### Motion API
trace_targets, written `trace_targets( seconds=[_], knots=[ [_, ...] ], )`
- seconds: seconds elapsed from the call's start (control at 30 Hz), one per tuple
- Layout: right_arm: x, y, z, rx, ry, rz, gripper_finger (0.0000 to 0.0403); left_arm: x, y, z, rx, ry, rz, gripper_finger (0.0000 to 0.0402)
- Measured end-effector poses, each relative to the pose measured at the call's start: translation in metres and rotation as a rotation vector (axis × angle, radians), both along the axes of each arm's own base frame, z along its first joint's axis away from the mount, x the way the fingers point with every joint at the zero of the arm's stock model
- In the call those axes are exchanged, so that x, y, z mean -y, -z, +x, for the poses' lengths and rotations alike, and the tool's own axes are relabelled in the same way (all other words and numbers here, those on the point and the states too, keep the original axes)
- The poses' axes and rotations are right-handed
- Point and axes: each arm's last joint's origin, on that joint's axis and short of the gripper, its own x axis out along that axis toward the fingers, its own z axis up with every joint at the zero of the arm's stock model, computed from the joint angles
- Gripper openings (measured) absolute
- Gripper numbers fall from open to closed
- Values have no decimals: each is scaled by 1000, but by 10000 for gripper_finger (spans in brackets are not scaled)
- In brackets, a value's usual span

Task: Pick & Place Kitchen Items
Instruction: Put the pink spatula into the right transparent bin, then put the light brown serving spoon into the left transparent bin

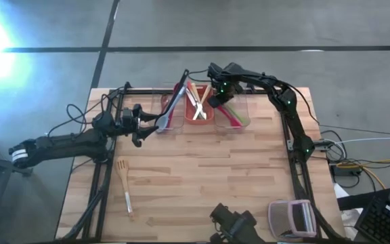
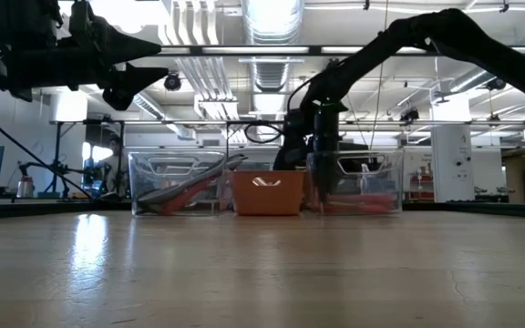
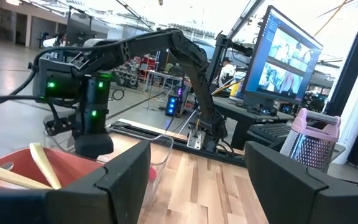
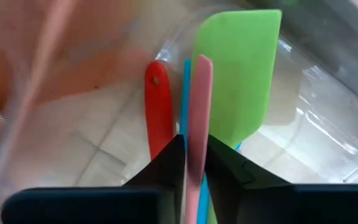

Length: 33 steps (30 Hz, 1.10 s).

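Table (image 1: 202, 176): pale wood planks.
Right gripper (image 4: 194, 163): over clear bin (image 1: 235, 112), pinching flat pink utensil (image 4: 199, 112).
Left gripper (image 1: 141, 125): spread, empty.

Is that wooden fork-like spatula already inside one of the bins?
No, the wooden spatula lies loose on the table, well apart from the bins.

No readable text, label, brand, number or sign on anything in view.
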Motion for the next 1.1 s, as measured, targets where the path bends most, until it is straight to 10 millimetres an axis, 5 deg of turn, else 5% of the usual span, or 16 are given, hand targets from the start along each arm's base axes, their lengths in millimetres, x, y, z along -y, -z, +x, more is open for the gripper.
trace_targets(
  seconds=[0.57,1.1],
  knots=[
    [-1,-5,0,-3,-6,5,165,0,0,0,0,0,-1,263],
    [-4,-11,-1,-1,-33,4,192,0,0,0,0,0,-1,263]
  ],
)
